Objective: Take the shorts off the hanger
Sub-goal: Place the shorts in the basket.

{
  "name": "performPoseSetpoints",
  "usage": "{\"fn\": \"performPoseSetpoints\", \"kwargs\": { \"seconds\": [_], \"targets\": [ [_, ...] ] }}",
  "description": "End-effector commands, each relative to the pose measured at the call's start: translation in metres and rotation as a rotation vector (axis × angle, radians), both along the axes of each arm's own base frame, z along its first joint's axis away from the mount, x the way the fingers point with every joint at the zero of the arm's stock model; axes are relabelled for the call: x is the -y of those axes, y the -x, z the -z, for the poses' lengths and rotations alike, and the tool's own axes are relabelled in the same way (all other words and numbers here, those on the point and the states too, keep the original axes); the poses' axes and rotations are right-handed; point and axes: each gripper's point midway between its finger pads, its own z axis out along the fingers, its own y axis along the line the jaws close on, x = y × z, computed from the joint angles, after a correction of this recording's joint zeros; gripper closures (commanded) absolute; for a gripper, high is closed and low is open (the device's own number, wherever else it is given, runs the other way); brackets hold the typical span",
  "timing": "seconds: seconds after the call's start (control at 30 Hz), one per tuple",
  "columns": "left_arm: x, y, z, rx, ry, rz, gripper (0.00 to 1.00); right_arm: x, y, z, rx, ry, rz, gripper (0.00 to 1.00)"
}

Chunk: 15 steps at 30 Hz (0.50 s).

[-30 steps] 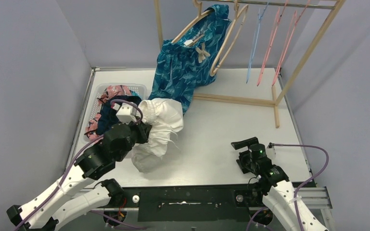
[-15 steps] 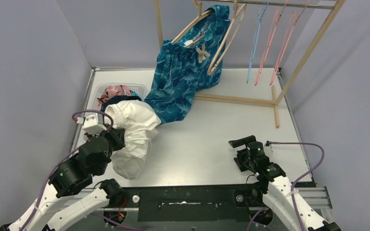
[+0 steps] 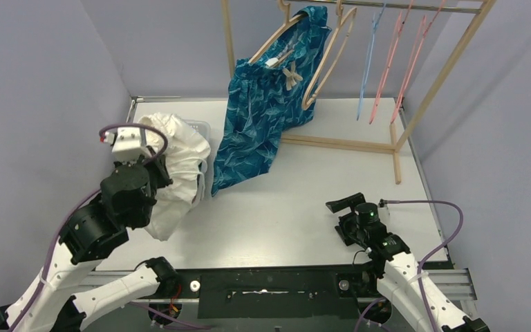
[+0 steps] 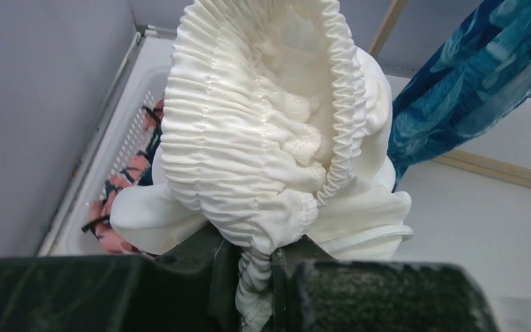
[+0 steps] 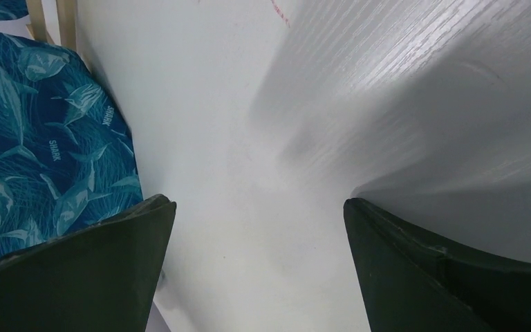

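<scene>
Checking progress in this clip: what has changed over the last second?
The left hand, shut on the white shorts, swung them left and toward the far side, from the middle of the table to over the basket. The blue shorts remain on their hanger; the right hand stays open, low over the table.

Occluded areas
White shorts point(image 3: 180, 149) cover most of the basket point(image 4: 128, 135); the rack point(image 3: 448, 66) top runs past the upper edge.

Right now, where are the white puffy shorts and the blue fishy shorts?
White puffy fabric shorts point(image 4: 214, 138), left wrist view, on the gathered waistband.
Blue fish-print fabric shorts point(image 3: 256, 117), top external view, middle of the cloth.
</scene>
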Motion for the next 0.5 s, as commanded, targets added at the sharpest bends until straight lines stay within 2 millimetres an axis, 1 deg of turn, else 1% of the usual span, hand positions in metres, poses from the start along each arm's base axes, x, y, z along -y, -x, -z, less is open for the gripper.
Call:
{"fn": "performPoseSetpoints", "kwargs": {
  "seconds": [0.0, 0.07, 0.13, 0.2, 0.27, 0.3, 0.37, 0.4, 0.47],
  "targets": [
    [0.01, -0.029, -0.072, 0.101, -0.14, -0.026, 1.0, 0.007, -0.009, -0.017, 0.072, 0.032, 0.016, 0.01],
    [0.019, -0.042, -0.087, 0.133, -0.215, -0.019, 1.0, 0.009, -0.011, -0.02, 0.098, 0.036, 0.025, 0.01],
    [0.024, -0.054, -0.103, 0.17, -0.251, -0.023, 1.0, 0.011, -0.012, -0.023, 0.12, 0.037, 0.033, 0.01],
    [0.026, -0.069, -0.115, 0.194, -0.267, -0.018, 1.0, 0.013, -0.011, -0.024, 0.127, 0.039, 0.043, 0.01],
    [0.021, -0.091, -0.119, 0.188, -0.275, 0.0, 1.0, 0.014, -0.01, -0.024, 0.126, 0.042, 0.049, 0.01],
    [0.017, -0.104, -0.117, 0.176, -0.273, 0.011, 1.0, 0.015, -0.009, -0.023, 0.123, 0.042, 0.052, 0.01],
    [-0.004, -0.131, -0.11, 0.155, -0.257, 0.021, 1.0, 0.015, -0.008, -0.022, 0.118, 0.043, 0.053, 0.01],
    [-0.007, -0.145, -0.103, 0.144, -0.236, 0.074, 1.0, 0.016, -0.007, -0.022, 0.117, 0.044, 0.052, 0.01],
    [-0.027, -0.164, -0.086, 0.117, -0.179, 0.095, 1.0, 0.017, -0.005, -0.02, 0.109, 0.049, 0.052, 0.01]
  ]
}}
